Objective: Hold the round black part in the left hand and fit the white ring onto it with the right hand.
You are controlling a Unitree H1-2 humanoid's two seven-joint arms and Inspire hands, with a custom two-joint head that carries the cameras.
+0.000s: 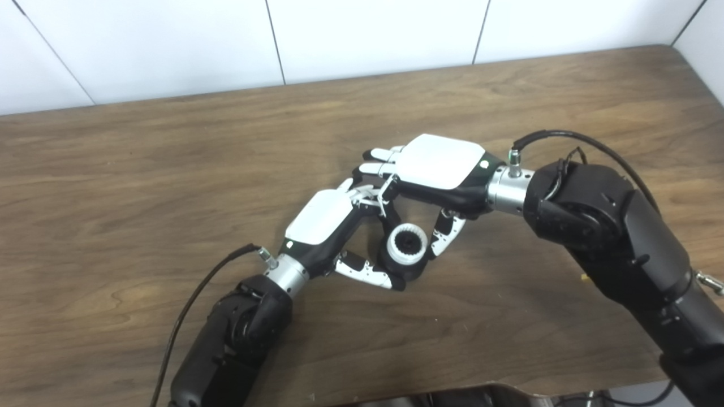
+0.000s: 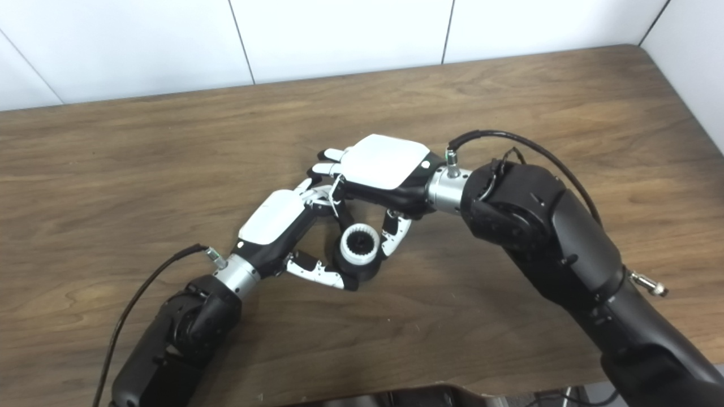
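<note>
- Black part [image 1: 408, 270] is sitting in the left hand [image 1: 331, 223], thumb and fingers gripping it just above the wooden table [image 1: 169, 169].
- White ring [image 1: 405, 243] is resting on top of the black part — toothed inner edge facing up.
- Right hand [image 1: 438, 169] is hovering over it, thumb beside the ring; whether it is gripping the ring I cannot tell.

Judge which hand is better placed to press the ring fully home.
Right, probably. The left hand is wrapped around the black part, holding it. The right hand hangs just above the ring, thumb beside it, and the ring already sits on the part, so it could press down.
</note>
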